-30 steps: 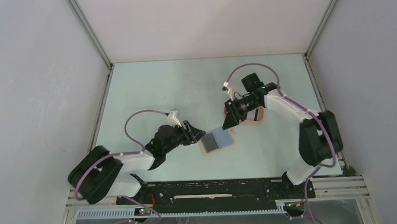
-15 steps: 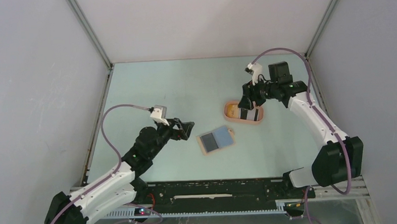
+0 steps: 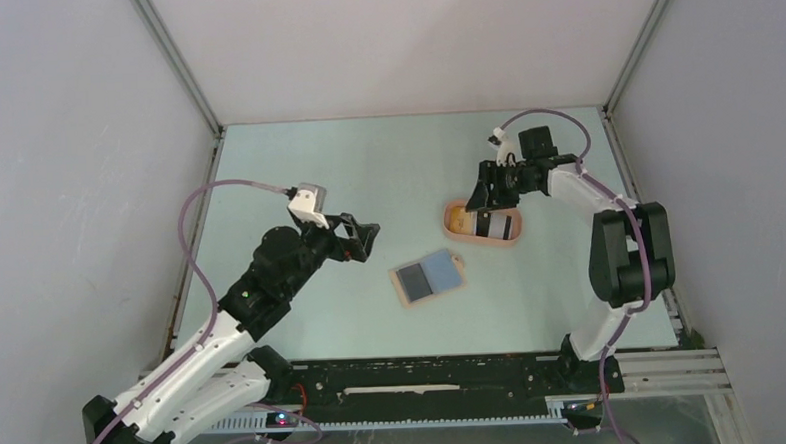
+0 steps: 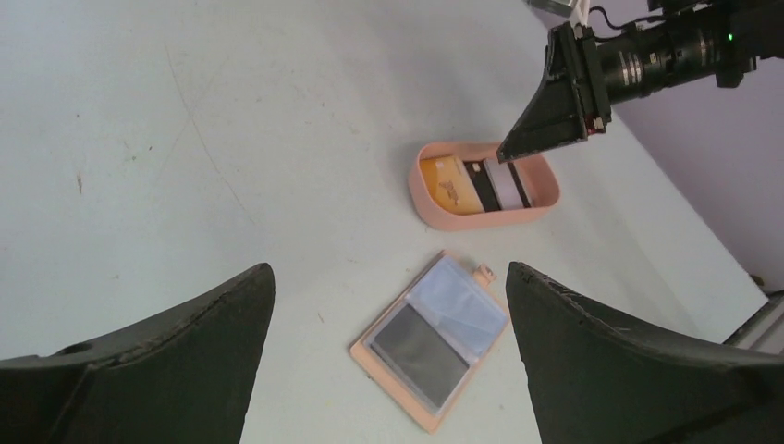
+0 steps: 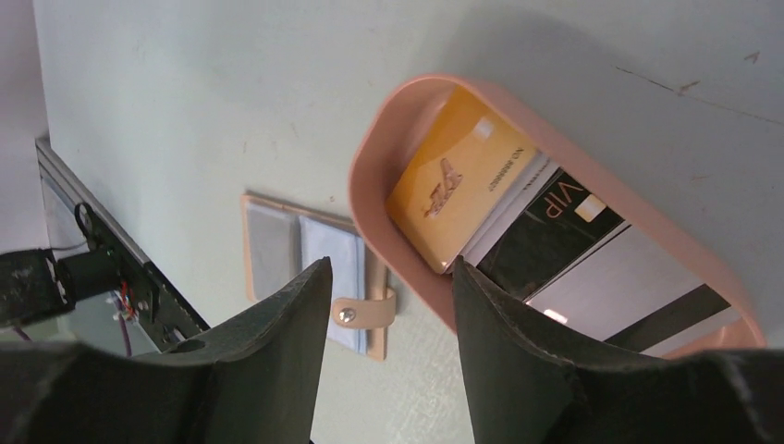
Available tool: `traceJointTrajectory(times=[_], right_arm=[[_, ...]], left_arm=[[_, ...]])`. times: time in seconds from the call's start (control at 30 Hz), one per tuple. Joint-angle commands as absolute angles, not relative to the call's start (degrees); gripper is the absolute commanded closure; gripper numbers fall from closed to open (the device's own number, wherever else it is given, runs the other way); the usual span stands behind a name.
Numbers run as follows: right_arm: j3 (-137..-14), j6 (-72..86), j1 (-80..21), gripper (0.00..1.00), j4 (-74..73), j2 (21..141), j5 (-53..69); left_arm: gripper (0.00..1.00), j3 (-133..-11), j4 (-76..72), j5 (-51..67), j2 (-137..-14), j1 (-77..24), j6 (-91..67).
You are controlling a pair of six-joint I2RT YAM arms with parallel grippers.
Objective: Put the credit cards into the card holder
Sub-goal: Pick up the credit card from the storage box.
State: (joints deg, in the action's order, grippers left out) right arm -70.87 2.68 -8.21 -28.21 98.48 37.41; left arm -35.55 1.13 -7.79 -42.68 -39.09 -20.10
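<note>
The left arm stretches from its base at the near left corner diagonally over the pale green counter [image 3: 316, 165], its wrist raised and the left claw [image 3: 355, 239] spread wide, gripping nothing and aimed towards the middle of the counter. The right arm is folded at the right edge, with its forearm reaching leftwards, so that the right claw [image 3: 483, 193] hangs over the left end of the peach-pink oval plastic tray [image 5: 370, 185]. Its jaws are parted, with nothing between them. The one tan leather-like card holder [image 4: 430, 338] lies opened flat on the counter, near the tray on its near left side but not touching it, between the two claws. Its small strap with a snap sticks out from one edge. It shows two inner panels, one dark grey and one pale blue-grey; whether either is a card in a sleeve cannot be told. In the tray lie overlapping cards: a yellow plastic card [image 5: 458, 190] on top at the left end, a black card lettered VIP [image 5: 555, 231], and a silver-grey card with a dark stripe [image 5: 638, 296], partly cut off by the right wrist view. A white edge under the yellow one may be a fourth.
</note>
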Motion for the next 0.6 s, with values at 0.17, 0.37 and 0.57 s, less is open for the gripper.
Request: traceJointTrajectory(times=[0.17, 0.37, 0.57], right_arm=[[-72.1, 10.6, -7.1, 0.41, -22.2, 105.1, 35.5], [-72.5, 11.2, -7.0, 0.41, -22.3, 108.1, 34.9], [-72.5, 12.2, -7.0, 0.41, -21.8, 110.4, 36.1]], left_arm=[[0.0, -52.9, 26.2, -5.6, -45.2, -38.8, -11.4], [0.0, -49.4, 26.3, -10.2, -47.0, -38.6, -2.4], [0.0, -46.2, 25.7, -12.5, -46.9, -36.7, -1.3]])
